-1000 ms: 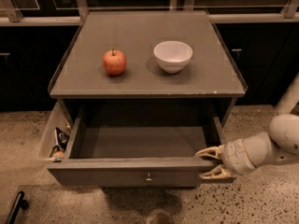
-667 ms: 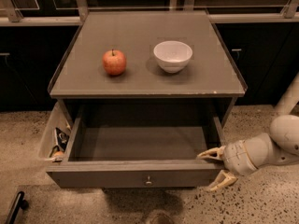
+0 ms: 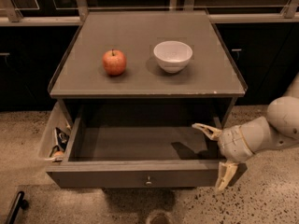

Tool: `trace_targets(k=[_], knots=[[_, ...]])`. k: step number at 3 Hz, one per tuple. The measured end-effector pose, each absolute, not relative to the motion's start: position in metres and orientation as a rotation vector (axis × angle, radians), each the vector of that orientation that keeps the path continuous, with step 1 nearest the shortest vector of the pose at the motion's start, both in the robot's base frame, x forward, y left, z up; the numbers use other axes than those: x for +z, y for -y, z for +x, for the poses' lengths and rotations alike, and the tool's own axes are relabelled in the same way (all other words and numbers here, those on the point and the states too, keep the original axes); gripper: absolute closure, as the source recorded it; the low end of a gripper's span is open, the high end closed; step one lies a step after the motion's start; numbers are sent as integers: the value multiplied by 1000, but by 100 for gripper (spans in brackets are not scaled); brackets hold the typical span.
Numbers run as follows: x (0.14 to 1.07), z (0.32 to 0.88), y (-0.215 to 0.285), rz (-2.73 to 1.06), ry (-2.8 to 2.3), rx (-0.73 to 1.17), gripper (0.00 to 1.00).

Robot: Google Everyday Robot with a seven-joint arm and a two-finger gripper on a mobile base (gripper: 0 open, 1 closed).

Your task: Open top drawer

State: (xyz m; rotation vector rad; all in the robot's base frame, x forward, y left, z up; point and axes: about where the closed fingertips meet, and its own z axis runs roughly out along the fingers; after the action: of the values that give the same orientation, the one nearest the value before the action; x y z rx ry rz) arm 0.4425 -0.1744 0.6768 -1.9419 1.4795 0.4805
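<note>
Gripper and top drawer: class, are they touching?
Cannot tell. Camera view: the gripper straddles the right front corner of the top drawer, fingers open; no plain contact or gap.

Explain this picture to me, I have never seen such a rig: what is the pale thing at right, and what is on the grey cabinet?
It is a robot's arm ending in a two-finger gripper, at the right front corner of the top drawer. Its fingers are spread, one over the drawer's inside, one outside the front panel; it holds nothing. The single camera looks down from the front. The drawer is pulled out and looks empty. On the cabinet top sit a red apple and a white bowl, apart.
</note>
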Motion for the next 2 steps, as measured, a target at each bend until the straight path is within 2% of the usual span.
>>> trace_targets(k=[2], knots=[[764,468,164,-2025,-1364,364,0]])
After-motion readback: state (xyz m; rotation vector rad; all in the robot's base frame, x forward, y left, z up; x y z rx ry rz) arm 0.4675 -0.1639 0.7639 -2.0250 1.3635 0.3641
